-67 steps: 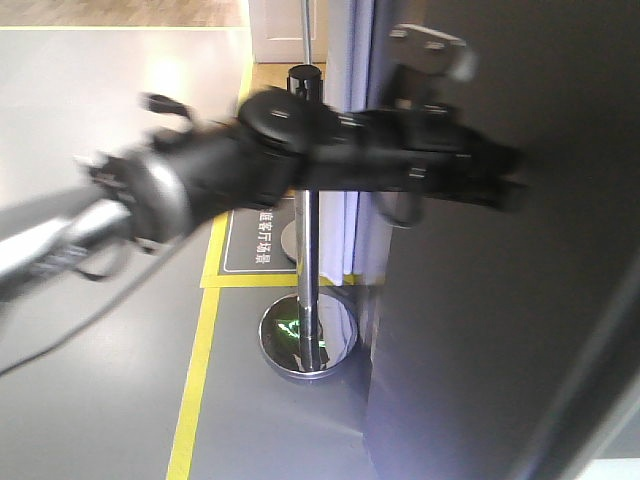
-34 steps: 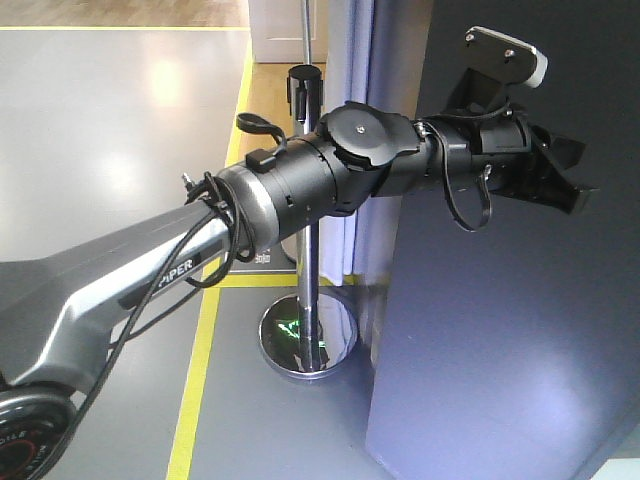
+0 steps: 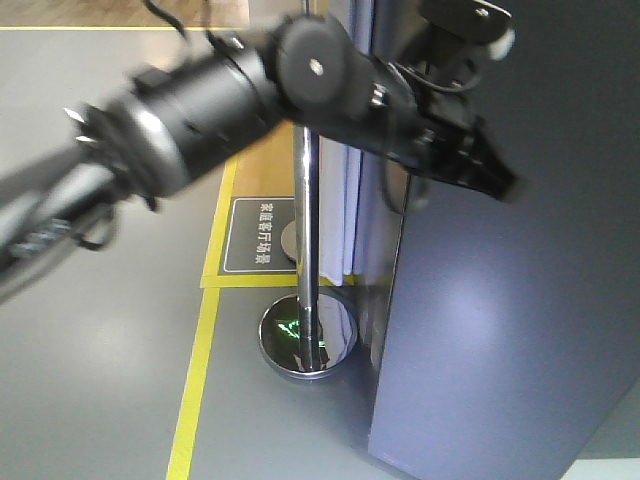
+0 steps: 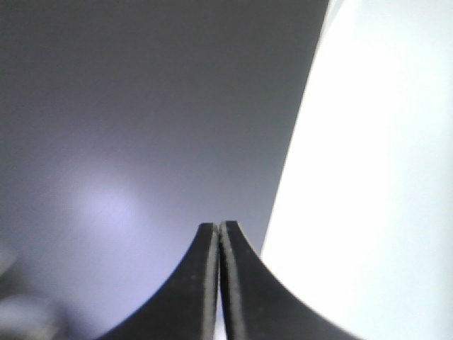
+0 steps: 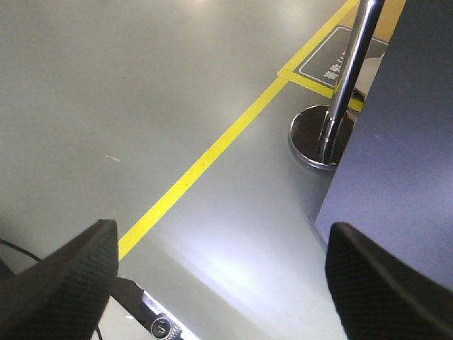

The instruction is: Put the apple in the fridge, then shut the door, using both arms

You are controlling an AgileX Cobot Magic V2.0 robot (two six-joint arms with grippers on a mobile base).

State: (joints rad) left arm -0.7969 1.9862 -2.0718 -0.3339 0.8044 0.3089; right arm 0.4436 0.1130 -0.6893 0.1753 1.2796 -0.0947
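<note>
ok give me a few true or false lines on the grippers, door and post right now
1. The left gripper is shut with nothing between its fingers. True.
2. The right gripper is shut. False: its fingers stand wide apart, over bare floor.
3. The apple sits in the right gripper. False: no apple shows in any view.
4. A chrome post stands beside the dark grey door. True.
5. The yellow floor line is covered by the post's base. False: the line runs clear of the base.
</note>
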